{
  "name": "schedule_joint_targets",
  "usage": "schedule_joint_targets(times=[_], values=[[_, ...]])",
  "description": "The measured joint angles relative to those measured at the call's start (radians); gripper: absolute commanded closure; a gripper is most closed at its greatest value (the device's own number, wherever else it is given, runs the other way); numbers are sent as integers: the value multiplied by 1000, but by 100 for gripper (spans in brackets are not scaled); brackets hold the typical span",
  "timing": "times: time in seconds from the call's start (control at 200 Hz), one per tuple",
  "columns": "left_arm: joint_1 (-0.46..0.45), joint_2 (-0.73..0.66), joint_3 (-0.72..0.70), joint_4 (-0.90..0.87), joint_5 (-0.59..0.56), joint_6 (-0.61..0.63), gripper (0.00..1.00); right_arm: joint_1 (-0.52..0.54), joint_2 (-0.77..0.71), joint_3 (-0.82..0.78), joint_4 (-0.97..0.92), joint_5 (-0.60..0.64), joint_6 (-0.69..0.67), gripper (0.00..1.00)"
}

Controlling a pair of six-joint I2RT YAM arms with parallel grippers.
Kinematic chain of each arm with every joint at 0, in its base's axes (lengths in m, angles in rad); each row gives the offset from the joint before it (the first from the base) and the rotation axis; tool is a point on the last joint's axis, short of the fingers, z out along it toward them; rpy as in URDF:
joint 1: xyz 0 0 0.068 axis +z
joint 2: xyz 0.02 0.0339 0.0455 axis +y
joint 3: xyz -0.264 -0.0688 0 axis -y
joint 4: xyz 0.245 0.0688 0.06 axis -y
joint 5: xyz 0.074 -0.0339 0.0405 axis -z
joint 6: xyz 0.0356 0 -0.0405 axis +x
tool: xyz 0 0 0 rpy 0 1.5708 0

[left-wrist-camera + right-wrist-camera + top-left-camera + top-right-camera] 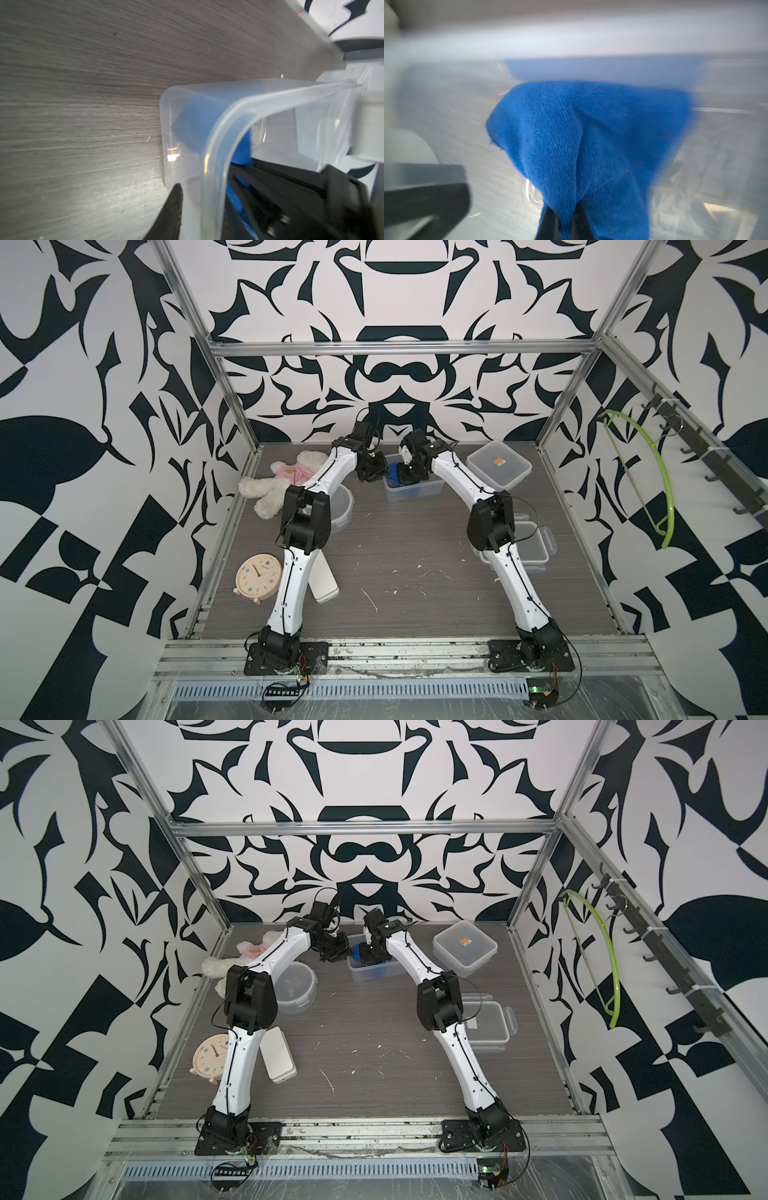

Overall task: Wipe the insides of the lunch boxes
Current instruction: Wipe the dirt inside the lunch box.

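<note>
An open clear rectangular lunch box point(415, 492) point(365, 973) stands at the back centre of the table in both top views. A blue cloth point(591, 135) point(411, 489) lies inside it. My right gripper point(564, 207) point(405, 477) reaches down into the box, shut on the cloth. My left gripper point(199, 199) point(374, 473) straddles the box's left end wall point(187, 128), one finger point(173, 214) outside against it, jaws closing on the wall. A round lunch box point(296, 986) sits open behind the left arm. A lidded rectangular lunch box point(498, 466) with an orange sticker stands at the back right.
A clear clip lid point(492, 1023) lies beside the right arm's elbow. A plush toy point(282, 485), a cream alarm clock point(257, 578) and a flat white case point(325, 578) lie on the left. A green hanger point(650, 472) hangs off the right rail.
</note>
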Motion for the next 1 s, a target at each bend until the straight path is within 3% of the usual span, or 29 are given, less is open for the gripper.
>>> schedule_joint_targets(times=[0.285, 0.525, 0.82, 1.0], values=[[-33, -15, -21, -87, -32, 41, 93, 58, -204, -314, 101, -8, 25, 100], [-70, -124, -165, -98, -126, 51, 99, 83, -290, -404, 101, -6, 26, 100], [-114, -140, -124, -253, -326, 68, 100, 107, -365, -538, 211, -6, 70, 100], [-127, -140, -126, -275, -361, 69, 100, 112, -412, -622, 280, 79, 90, 100]])
